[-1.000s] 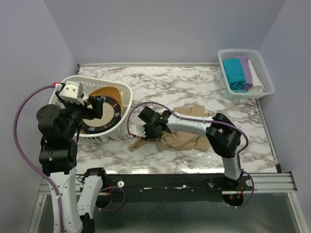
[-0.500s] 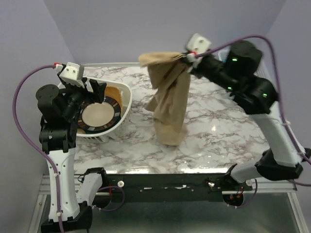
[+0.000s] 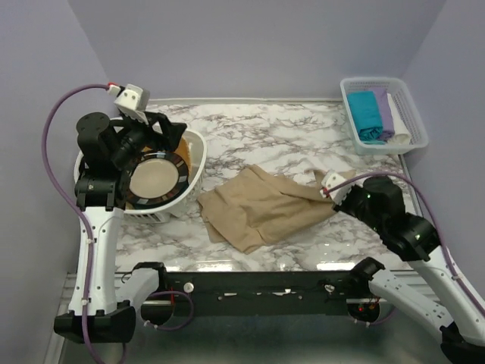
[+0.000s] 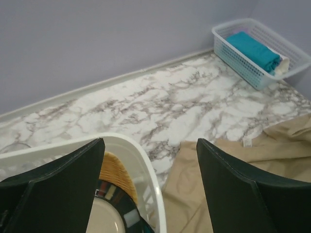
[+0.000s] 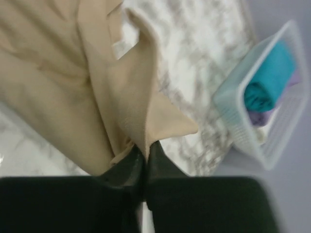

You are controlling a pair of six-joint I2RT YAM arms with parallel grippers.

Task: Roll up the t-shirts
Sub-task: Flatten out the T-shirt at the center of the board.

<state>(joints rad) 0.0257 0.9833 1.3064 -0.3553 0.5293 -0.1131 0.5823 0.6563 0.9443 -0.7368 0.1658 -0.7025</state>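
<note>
A beige-tan t-shirt (image 3: 261, 206) lies spread and rumpled across the middle of the marble table, also seen in the left wrist view (image 4: 233, 179). My right gripper (image 3: 327, 189) is shut on its right edge, the cloth (image 5: 121, 92) pinched between the black fingertips (image 5: 146, 148). Rolled teal (image 3: 366, 114), lilac (image 3: 384, 110) and white (image 3: 399, 121) t-shirts sit in the far-right basket. My left gripper (image 3: 168, 130) hangs open above the left basket's rim, holding nothing; its wide black fingers (image 4: 53, 189) frame that rim.
A white lattice basket (image 3: 193, 163) at the left holds a round tan plate (image 3: 155, 178) with a black patterned rim and a woven mat (image 4: 114, 172). Another white basket (image 3: 413, 114) stands at the back right corner. Lilac walls enclose the table.
The right arm has swung down from high at the back to low at the right, laying the hanging beige t-shirt flat on the table. The left arm has risen slightly over its basket.
</note>
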